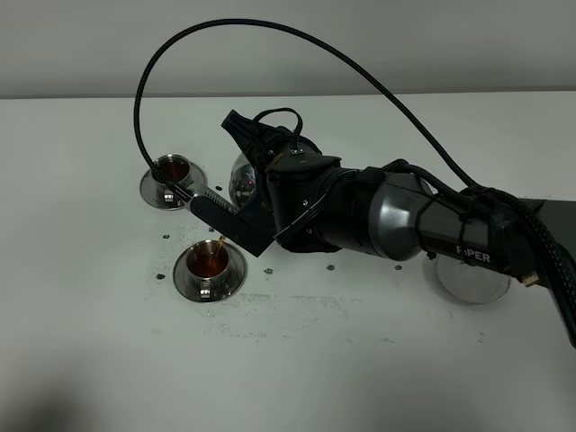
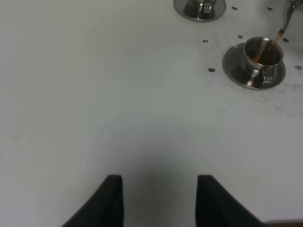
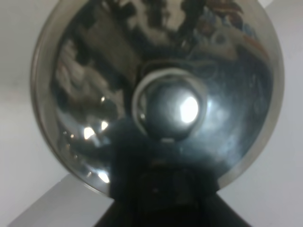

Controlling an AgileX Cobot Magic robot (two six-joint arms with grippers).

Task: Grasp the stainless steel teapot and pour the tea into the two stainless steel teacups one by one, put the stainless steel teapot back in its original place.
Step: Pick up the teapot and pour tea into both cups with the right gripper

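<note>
My right gripper (image 1: 236, 173) reaches across the middle, shut on the stainless steel teapot (image 1: 245, 184) and holding it tilted above the table. A thin amber stream runs from its spout (image 2: 287, 14) into the near teacup (image 1: 210, 263), which holds brown tea on its saucer (image 1: 184, 281); it also shows in the left wrist view (image 2: 262, 56). The far teacup (image 1: 171, 169) also holds tea. The right wrist view is filled by the teapot's domed lid and knob (image 3: 175, 109). My left gripper (image 2: 160, 182) is open and empty over bare table, apart from both cups.
A round steel disc (image 1: 468, 274) lies on the white table (image 1: 108, 342) at the right, partly under my right arm. A black cable (image 1: 270, 31) arcs high over the cups. Small dark specks (image 2: 211, 70) dot the table around the cups.
</note>
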